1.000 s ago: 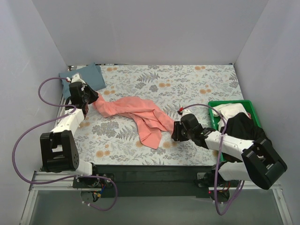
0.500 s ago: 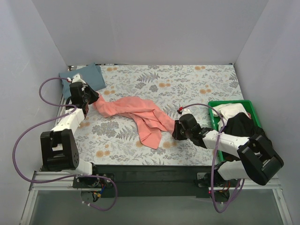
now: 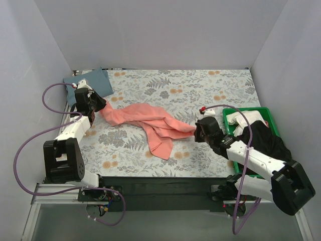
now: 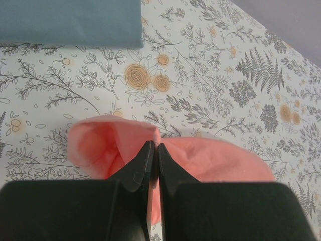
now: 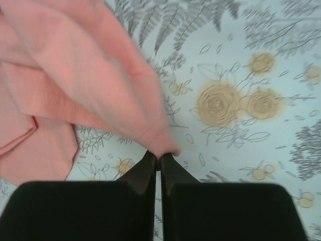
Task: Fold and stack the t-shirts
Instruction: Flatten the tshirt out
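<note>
While left fingers (image 4: 150, 153) pinch the coral-pink t-shirt (image 3: 150, 118), right fingers (image 5: 153, 163) clamp its other end.

The right gripper (image 3: 196, 129), open a second ago at the coral-pink t-shirt (image 3: 145, 118), has pinched shut on its right corner. It has moved right and slightly farther, toward the green bin (image 3: 253, 109), drawing that corner out into a point.

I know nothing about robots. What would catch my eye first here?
A coral-pink t-shirt is stretched like a rope across the floral cloth, the left arm's jaws pinching its left end and the right arm's jaws its right tip. A folded blue-grey t-shirt lies in the far left corner, and a green bin of dark and white clothes sits at the right edge.
</note>
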